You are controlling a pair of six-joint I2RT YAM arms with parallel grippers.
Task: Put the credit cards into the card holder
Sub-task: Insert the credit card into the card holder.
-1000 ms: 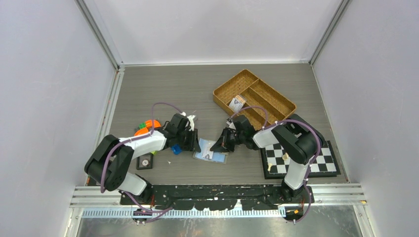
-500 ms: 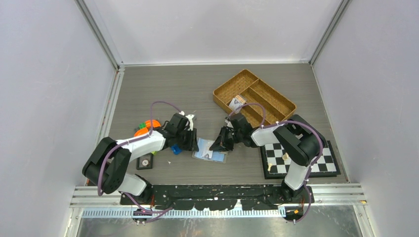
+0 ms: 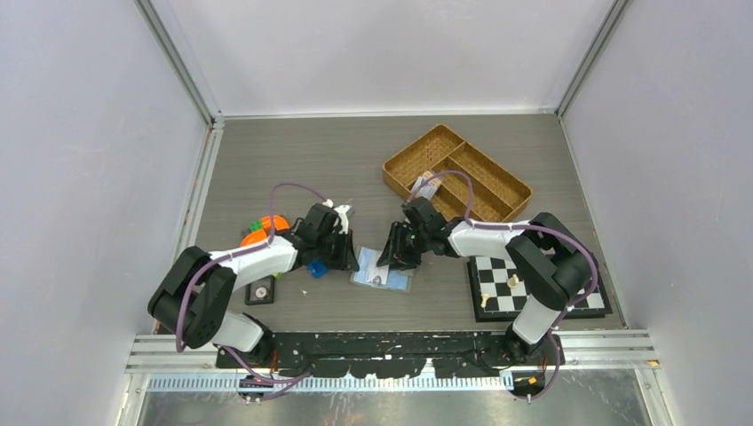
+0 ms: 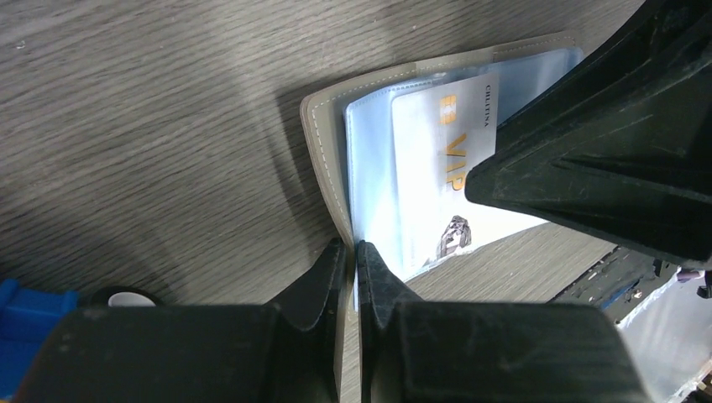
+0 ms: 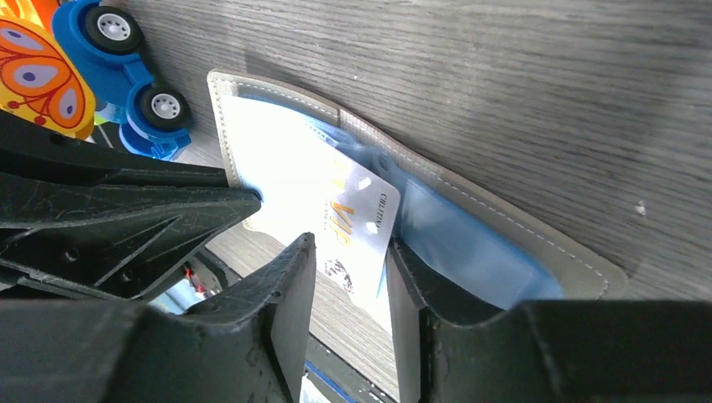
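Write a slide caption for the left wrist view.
Left gripper pinches the card holder's grey edge while a VIP credit card sits partly inside it.

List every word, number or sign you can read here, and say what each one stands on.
"VIP": gold letters on the credit card that sits partly in the open card holder.
"CHLITINA": small print along that card's edge.
Print on the pale card in the wicker tray: too small to read.
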